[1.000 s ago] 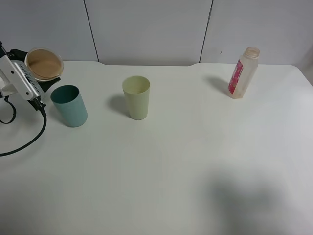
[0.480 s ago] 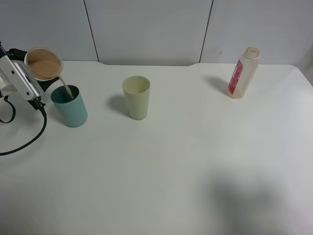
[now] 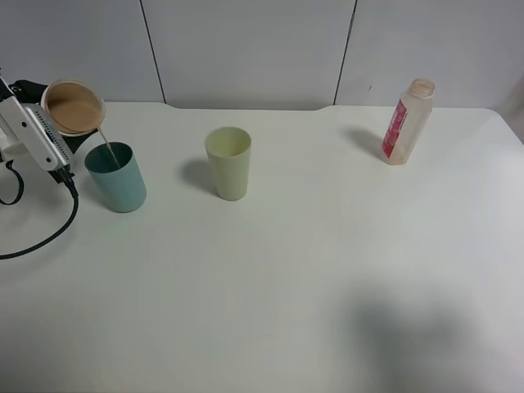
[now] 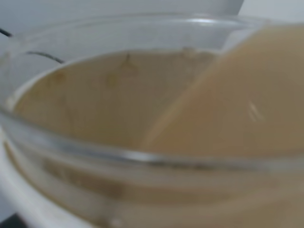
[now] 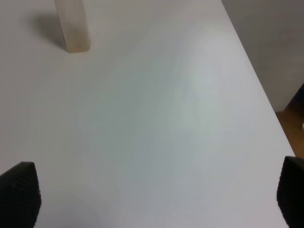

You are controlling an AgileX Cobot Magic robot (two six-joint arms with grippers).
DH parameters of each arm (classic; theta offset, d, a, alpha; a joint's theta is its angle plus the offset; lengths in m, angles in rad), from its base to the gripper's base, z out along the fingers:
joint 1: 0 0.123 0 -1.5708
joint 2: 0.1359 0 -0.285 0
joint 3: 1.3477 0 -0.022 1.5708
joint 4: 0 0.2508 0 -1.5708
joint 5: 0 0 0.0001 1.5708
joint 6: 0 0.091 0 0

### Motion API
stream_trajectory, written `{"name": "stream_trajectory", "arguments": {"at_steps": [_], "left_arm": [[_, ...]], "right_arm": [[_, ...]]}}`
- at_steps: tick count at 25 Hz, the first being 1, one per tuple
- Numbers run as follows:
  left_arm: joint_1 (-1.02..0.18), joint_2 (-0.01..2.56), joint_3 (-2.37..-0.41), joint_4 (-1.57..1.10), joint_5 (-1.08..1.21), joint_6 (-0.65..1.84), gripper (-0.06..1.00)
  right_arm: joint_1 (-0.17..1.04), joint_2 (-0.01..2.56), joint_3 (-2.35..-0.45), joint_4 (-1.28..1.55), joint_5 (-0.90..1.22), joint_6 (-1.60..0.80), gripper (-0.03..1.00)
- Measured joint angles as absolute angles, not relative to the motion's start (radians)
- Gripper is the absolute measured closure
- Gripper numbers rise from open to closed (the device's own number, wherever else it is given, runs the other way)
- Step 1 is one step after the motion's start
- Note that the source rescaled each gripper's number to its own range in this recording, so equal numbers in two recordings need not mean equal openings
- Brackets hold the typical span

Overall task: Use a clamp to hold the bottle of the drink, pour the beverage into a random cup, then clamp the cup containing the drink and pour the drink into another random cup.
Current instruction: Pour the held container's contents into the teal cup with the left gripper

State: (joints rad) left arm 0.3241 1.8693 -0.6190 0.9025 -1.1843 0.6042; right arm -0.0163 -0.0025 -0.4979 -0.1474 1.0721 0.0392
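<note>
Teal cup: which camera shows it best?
Exterior high: the teal cup stands whole, catching the stream. The left wrist view shows only the tilted cup of drink; the right wrist view, none of it.

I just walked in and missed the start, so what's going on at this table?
The left gripper holds a clear-rimmed cup tilted at the table's left edge. A thin stream of light brown drink is pouring from it into the teal cup below. The yellow-green cup stands alone mid-table, and the bottle stands upright at the far right. The right gripper is open over bare table, holding nothing.
</note>
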Motion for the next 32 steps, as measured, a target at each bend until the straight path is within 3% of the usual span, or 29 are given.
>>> {"name": "stream_trajectory", "arguments": {"at_steps": [32], "left_arm": [[0.324,1.869,-0.619,0.870,-1.190,0.722,0.94]], "right_arm": [[-0.016,-0.003,-0.498,-0.147,1.072,0.039,-0.03]]}}
